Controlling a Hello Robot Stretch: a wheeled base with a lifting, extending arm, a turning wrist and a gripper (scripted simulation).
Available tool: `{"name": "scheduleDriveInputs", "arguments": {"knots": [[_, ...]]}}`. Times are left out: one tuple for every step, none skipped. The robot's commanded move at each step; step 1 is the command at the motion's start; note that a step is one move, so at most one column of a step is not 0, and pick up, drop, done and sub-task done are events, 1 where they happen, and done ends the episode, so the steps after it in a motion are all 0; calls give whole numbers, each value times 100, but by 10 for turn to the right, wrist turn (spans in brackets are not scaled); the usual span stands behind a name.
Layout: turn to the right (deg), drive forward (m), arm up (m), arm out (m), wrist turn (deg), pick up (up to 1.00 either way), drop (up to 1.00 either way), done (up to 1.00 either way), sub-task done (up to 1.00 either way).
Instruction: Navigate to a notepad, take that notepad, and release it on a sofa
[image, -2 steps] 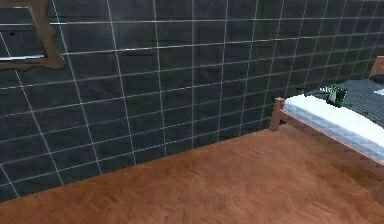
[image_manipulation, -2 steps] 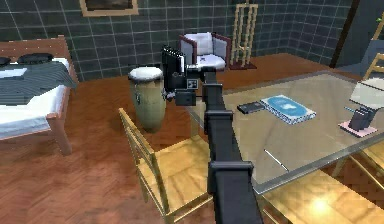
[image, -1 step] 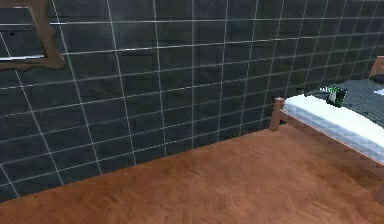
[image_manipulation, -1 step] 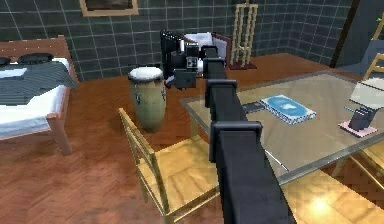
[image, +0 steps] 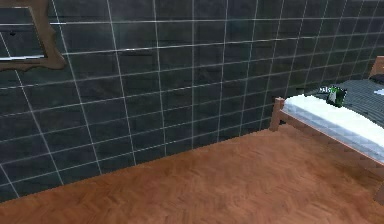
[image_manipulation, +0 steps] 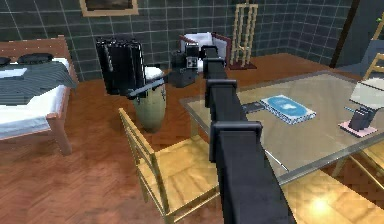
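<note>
Claw (image_manipulation: 182, 64) hangs past the glass table (image_manipulation: 325, 138); its opening and any hold cannot be told.

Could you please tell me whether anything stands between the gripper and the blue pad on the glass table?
Nothing visible does: the blue pad lies on bare glass of the table, right of the arm; the gripper shows farther out.

I see a glass-topped table (image_manipulation: 305, 140) on the arm side view's right; a flat blue pad (image_manipulation: 285, 107) and a small pink-based item (image_manipulation: 358, 123) lie on it; at left, a wooden bed (image_manipulation: 62, 118) carries a dark striped cover (image_manipulation: 25, 85); both stand on wood floor (image_manipulation: 90, 185).
</note>
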Motion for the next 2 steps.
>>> {"name": "scheduleDriveInputs", "arguments": {"knots": [[0, 0, 0, 0, -450, 0, 0, 0, 0], [0, 0, 0, 0, -360, 0, 0, 0, 0]]}}
